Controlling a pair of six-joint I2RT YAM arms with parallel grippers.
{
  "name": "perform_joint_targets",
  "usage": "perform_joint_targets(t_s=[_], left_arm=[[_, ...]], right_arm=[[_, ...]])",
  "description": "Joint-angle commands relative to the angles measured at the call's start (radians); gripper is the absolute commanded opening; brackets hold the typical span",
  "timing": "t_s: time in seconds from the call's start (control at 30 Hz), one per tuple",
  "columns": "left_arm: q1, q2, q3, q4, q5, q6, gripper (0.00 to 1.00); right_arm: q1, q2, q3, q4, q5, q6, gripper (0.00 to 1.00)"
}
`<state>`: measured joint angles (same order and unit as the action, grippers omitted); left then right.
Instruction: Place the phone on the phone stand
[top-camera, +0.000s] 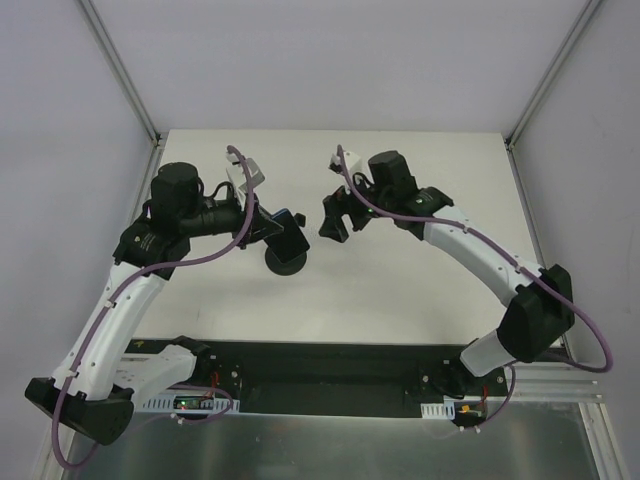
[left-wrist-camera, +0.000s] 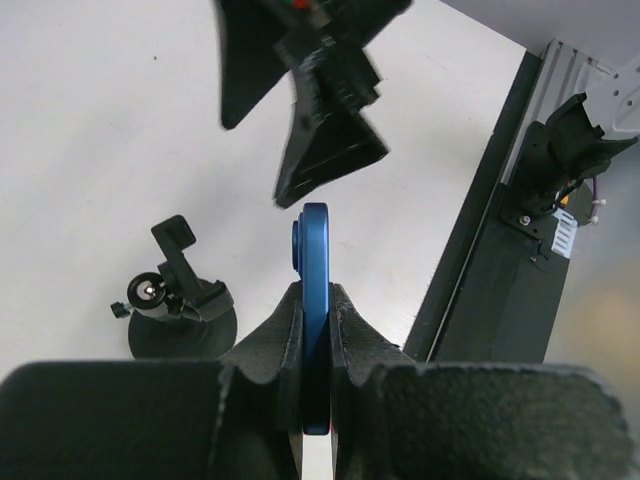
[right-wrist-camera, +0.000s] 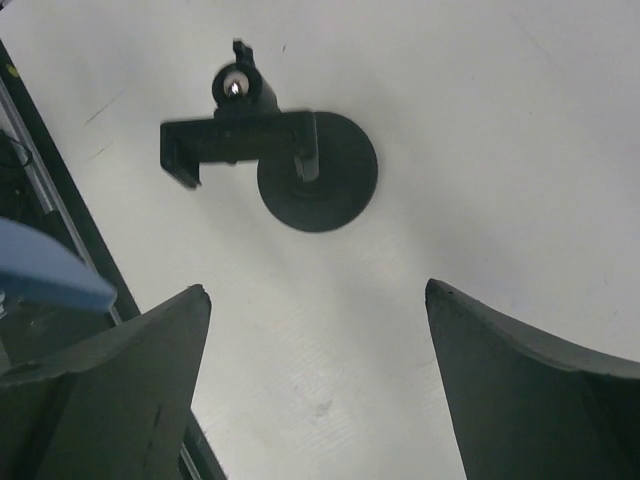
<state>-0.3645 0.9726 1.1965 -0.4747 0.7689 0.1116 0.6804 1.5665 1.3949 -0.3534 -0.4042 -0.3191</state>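
**Presently: phone in the left end effector, stand offset to one side of it**

You have the phone (left-wrist-camera: 314, 235) clamped edge-on in the left end effector (left-wrist-camera: 316, 300), with a jaw closed against each flat face. It is clear of the worktop (top-camera: 420, 290). Its long axis runs across the fingers, and the blue edge faces the wrist camera.

The phone stand (left-wrist-camera: 182, 310) stands upright on the worktop. In the left wrist view it sits to the left of the phone and lower down, not in line with the phone's edge. From above, the phone appears just beyond the disc base (top-camera: 285, 261) and partly over it. How high it is above the clamp bracket (right-wrist-camera: 235, 145) cannot be read.

The right end effector (right-wrist-camera: 315, 292) is empty, its jaws spread wide. It hovers on the far side of the stand and looks down on the bracket and disc.

Judgement: the placement falls to the right arm. The coming move is a handover, the right end effector closing on the phone as the left lets go. The right end effector is close enough for that handover.
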Motion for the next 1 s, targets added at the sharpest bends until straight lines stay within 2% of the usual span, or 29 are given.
perform_joint_targets(t_s=[0.0,0.13,0.17,0.27,0.43,0.53,0.73,0.8,0.83,0.9,0.93,0.97], left_arm=[[0.029,0.031,0.078,-0.022,-0.003,-0.091,0.0],[0.056,0.034,0.084,-0.022,0.03,-0.109,0.0],[0.059,0.035,0.086,-0.021,0.047,-0.139,0.0],[0.062,0.041,0.094,-0.01,0.119,-0.164,0.0],[0.064,0.035,0.086,0.018,0.203,-0.191,0.0],[0.064,0.029,0.072,0.042,0.228,-0.213,0.0],[0.068,0.015,0.015,0.183,0.271,-0.309,0.0],[0.07,0.011,-0.001,0.237,0.276,-0.352,0.0],[0.07,0.012,-0.005,0.246,0.276,-0.36,0.0],[0.071,0.009,-0.014,0.26,0.262,-0.383,0.01],[0.072,0.008,-0.02,0.265,0.268,-0.385,0.08],[0.072,-0.003,-0.038,0.275,0.267,-0.395,0.23]], right_arm=[[-0.035,-0.166,-0.141,0.085,-0.174,0.021,0.93],[-0.038,-0.282,-0.249,0.2,-0.364,0.058,0.94],[-0.036,-0.295,-0.278,0.229,-0.44,0.074,0.94],[-0.001,-0.28,-0.265,0.375,-0.513,0.176,0.94],[0.068,-0.175,-0.188,0.462,-0.473,0.25,0.89],[0.083,-0.146,-0.186,0.528,-0.484,0.302,0.8],[0.131,-0.143,-0.256,0.691,-0.493,0.414,0.42],[0.136,-0.146,-0.275,0.764,-0.487,0.471,0.1],[0.136,-0.148,-0.283,0.78,-0.486,0.483,0.01],[0.136,-0.166,-0.312,0.842,-0.461,0.505,0.01],[0.134,-0.171,-0.321,0.863,-0.441,0.526,0.01],[0.136,-0.172,-0.329,0.881,-0.433,0.54,0.01]])
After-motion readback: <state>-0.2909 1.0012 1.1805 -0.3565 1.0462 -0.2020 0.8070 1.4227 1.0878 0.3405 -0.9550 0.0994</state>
